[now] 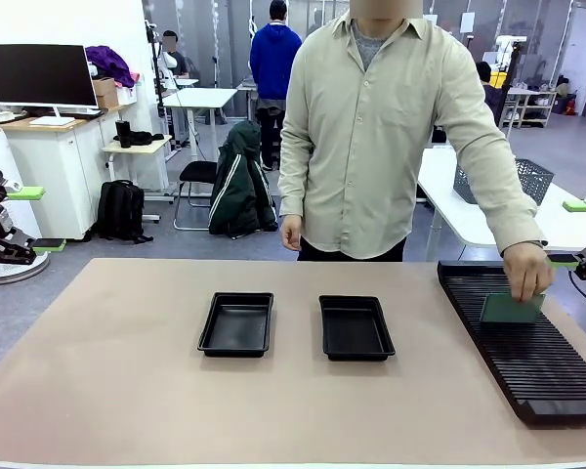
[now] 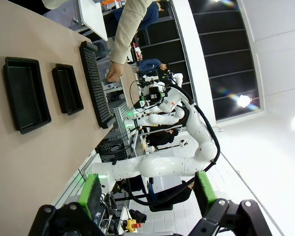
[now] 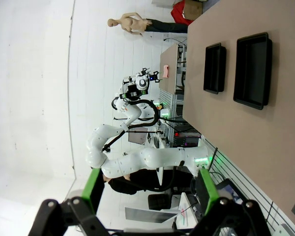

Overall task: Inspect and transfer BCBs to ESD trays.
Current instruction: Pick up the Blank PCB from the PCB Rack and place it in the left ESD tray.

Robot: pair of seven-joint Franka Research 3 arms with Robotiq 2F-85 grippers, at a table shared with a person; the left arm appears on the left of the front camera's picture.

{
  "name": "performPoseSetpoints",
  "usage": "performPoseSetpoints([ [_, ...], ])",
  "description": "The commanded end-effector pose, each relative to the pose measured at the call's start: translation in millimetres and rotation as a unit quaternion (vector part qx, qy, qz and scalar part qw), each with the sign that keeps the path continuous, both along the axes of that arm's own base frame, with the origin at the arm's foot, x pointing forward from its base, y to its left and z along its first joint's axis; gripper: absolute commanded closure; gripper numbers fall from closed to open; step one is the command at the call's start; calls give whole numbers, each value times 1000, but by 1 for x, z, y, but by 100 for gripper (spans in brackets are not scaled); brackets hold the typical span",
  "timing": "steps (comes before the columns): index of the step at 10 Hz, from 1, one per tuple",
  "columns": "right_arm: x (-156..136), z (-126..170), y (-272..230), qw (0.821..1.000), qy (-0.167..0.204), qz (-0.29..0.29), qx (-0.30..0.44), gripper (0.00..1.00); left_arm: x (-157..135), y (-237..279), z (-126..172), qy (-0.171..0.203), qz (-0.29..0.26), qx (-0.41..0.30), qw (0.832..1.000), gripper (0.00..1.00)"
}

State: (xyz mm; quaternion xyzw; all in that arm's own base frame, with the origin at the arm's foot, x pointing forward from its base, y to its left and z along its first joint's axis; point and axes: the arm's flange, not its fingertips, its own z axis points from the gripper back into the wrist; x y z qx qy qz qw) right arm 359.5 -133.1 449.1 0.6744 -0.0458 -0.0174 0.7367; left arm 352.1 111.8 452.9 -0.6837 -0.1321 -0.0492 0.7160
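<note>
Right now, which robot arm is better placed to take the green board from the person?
The right, probably. The right gripper, open, hangs beside the person's hand, which holds the green board at the black rack. The left gripper, also open, is across the table, past both trays.

No legible text, labels, brands or numbers anywhere.

A tan table [image 1: 127, 391] carries two empty black ESD trays [image 1: 236, 323] [image 1: 355, 327] side by side mid-surface, and a long ribbed rack [image 1: 527, 357] along its right edge.
</note>
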Motion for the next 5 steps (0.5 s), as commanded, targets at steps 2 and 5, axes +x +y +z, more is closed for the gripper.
performPoseSetpoints([
  [2, -1, 2, 0, 1000, -2, -1, 0, 0, 0, 0, 0, 1, 1, -2, 1000, 0],
  [5, -1, 2, 0, 1000, -2, -1, 0, 0, 0, 0, 0, 1, 1, -2, 1000, 0],
])
